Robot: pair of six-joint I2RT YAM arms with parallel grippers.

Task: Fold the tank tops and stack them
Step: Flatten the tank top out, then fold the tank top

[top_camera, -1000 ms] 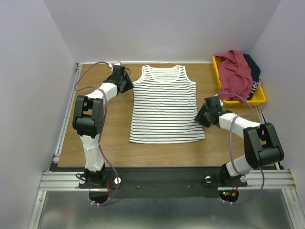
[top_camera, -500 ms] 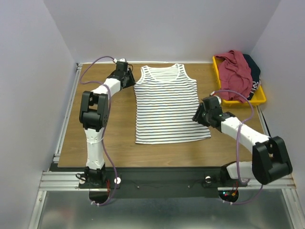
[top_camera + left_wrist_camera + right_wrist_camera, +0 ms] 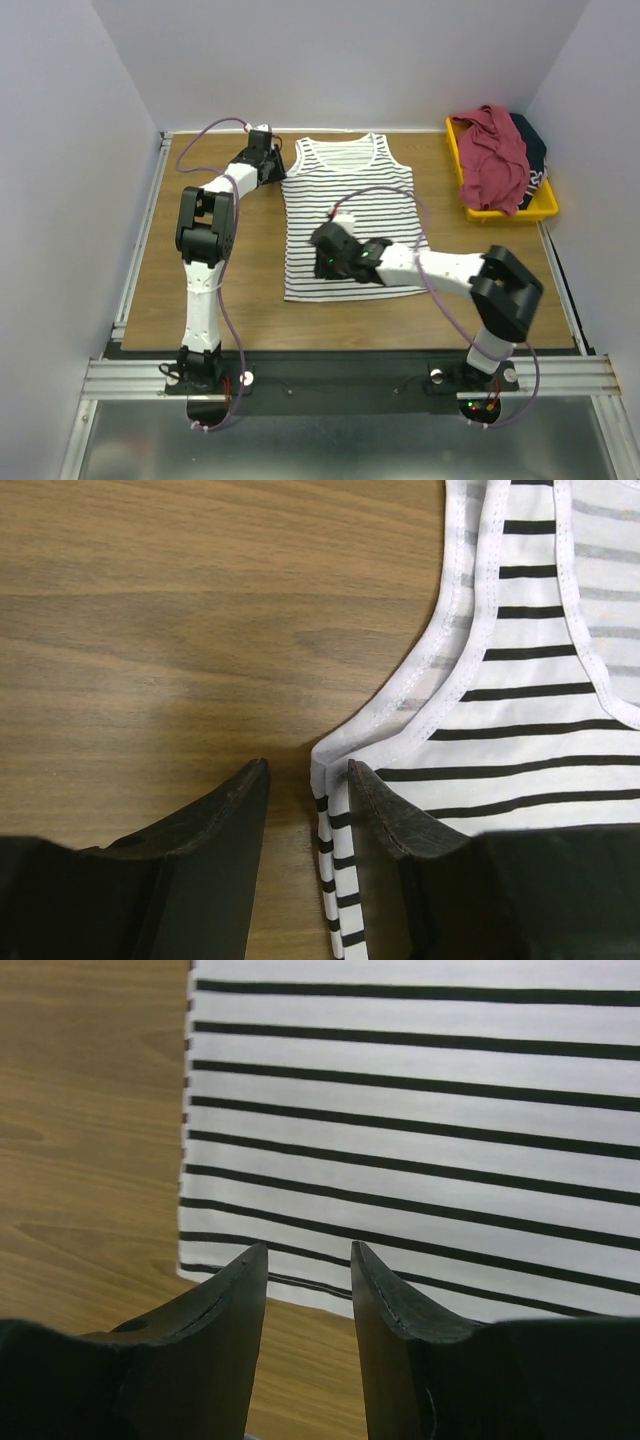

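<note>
The right arm has swung a long way across since a moment ago: it was out past the right edge of the striped tank top [image 3: 350,190], and now it reaches over the cloth to the other side. The right gripper [image 3: 325,260] hangs low over the bottom left part of the top. In the right wrist view the hem corner lies just ahead of the fingers [image 3: 235,1290] and a bit to their left, with bare table [image 3: 90,1110] beyond it. Its fingers are a little apart and hold nothing. The left arm has only crept a bit closer, stretched out long and flat, and the left gripper [image 3: 277,170] sits at the top's left armhole. Its fingers are also a little apart; the side edge of the cloth lies right in the gap, but it does not look pinched yet. I think both grippers are lining up on the left edge so they can grab it and fold it over. The top lies flat and is not folded yet. The maroon top [image 3: 497,150] and the dark top [image 3: 532,150] wait in the yellow bin [image 3: 545,210], far off to the right of both grippers.
</note>
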